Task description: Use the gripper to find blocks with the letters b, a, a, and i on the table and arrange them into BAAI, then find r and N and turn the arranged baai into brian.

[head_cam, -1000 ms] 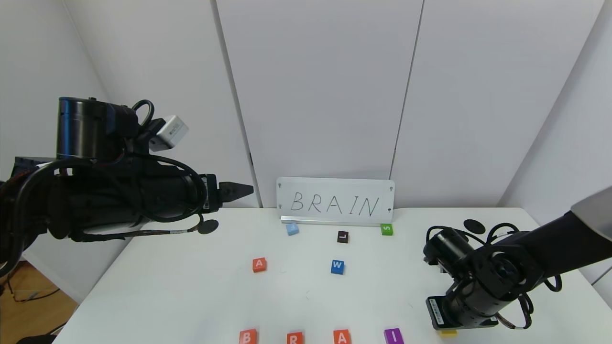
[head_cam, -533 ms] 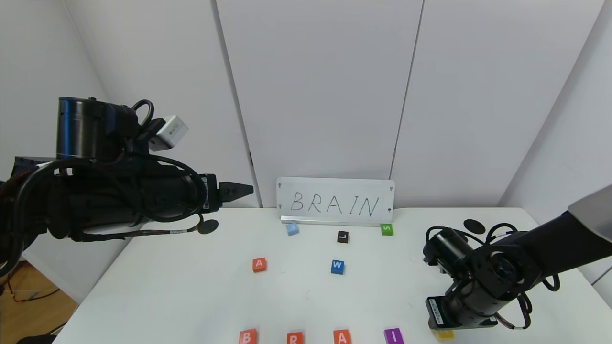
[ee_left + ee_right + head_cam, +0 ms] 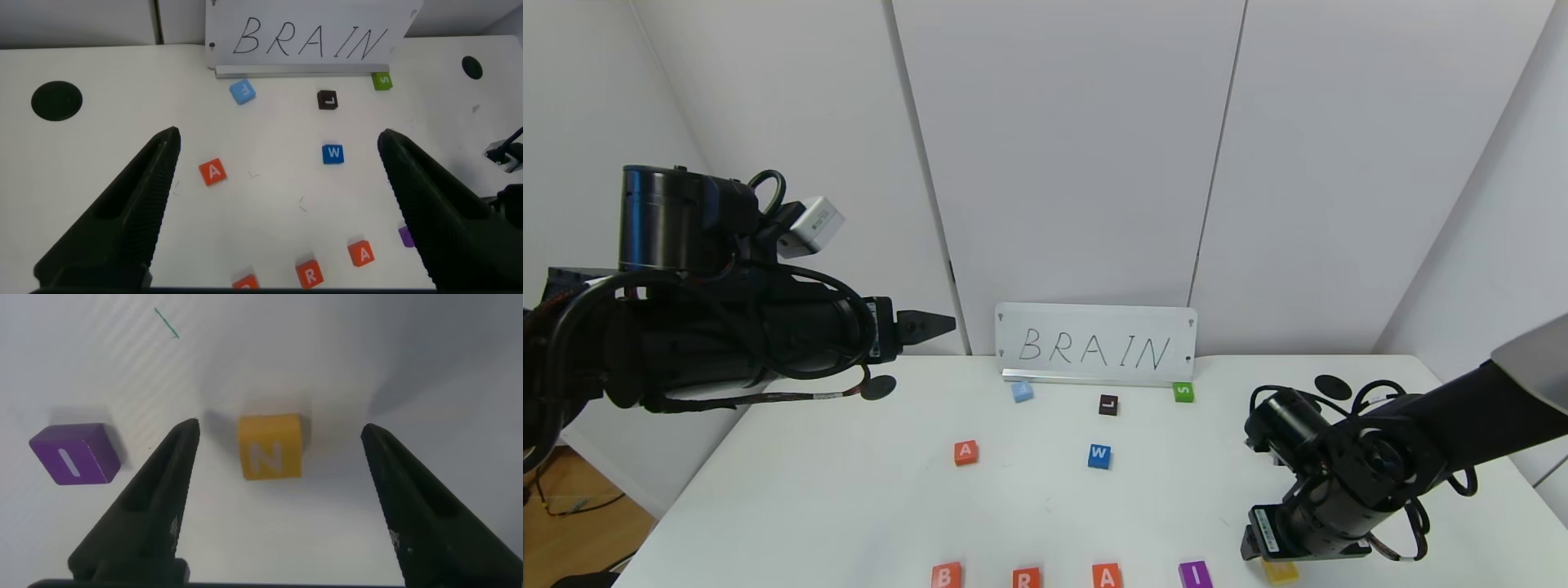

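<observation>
White wall panels stand behind the table [image 3: 849, 490], and a whiteboard sign [image 3: 1096, 343] reading BRAIN stands at its far edge; everything here is placed from that sign.

Far out to the left of the sign, the left gripper [image 3: 278, 204] is parked in the air above the table's left side, its jaws spread wide with nothing between them.

On the table, left of the sign and towards the robot, sits a lone orange-red A [image 3: 965, 452]. Just in front of the sign's left end lies a light blue block [image 3: 1022, 391]. A black L block [image 3: 1108, 404] sits in front of the sign's middle, with a blue W block [image 3: 1099, 456] nearer the robot. A green S block [image 3: 1183, 392] rests just at the sign's right end.

Along the near edge, well in front of the sign, runs a row: the blocks B [image 3: 946, 575], then r [image 3: 1027, 578], then A [image 3: 1107, 575], then purple I [image 3: 1195, 574], evenly spaced and not touching.

To the right of that row, the right gripper [image 3: 282, 498] hangs low over the table, jaws open, straddling N [image 3: 269, 447]. The yellow block lies flat between the fingers, touching neither, just beside the purple I.
</observation>
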Motion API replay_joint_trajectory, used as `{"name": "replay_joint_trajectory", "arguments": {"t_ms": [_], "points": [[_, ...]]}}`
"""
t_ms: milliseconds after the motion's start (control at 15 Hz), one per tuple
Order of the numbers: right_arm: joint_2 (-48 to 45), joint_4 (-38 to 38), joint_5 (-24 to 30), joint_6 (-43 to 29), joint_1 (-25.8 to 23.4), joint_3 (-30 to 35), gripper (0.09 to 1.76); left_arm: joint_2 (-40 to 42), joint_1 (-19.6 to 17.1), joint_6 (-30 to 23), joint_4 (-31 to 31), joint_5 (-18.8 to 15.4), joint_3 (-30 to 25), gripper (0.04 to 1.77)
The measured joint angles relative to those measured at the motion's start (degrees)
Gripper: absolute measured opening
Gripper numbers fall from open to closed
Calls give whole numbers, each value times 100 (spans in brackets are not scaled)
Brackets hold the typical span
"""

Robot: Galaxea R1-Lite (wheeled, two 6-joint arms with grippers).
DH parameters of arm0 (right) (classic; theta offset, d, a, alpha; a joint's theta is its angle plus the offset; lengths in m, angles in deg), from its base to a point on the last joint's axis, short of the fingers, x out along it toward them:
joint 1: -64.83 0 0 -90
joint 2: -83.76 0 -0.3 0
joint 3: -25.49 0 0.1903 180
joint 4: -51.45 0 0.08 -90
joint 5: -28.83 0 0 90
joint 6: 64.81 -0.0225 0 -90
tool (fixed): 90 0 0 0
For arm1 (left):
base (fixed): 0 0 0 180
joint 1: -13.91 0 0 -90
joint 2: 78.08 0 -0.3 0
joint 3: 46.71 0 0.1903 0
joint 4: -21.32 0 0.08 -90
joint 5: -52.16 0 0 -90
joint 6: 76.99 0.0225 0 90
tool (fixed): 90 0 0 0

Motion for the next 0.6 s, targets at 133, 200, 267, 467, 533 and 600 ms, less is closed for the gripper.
{"name": "replay_joint_trajectory", "arguments": {"t_ms": [133,200,267,467,533,600], "points": [[-99,-28,-2,11,-44,-55,149,-5,0,0,-4,0,0,172],[-204,-48,0,13,-80,-93,151,-11,-2,0,-4,0,0,172],[-350,-79,-10,24,-128,-145,153,-13,-2,0,-2,0,0,172],[-1011,-439,-33,295,-345,-405,159,-6,-5,55,5,6,-2,172],[-1301,-624,-38,407,-433,-521,161,17,-18,88,0,9,-2,172],[-1580,-772,-43,508,-507,-641,162,52,-32,101,-6,13,-5,172]]}}
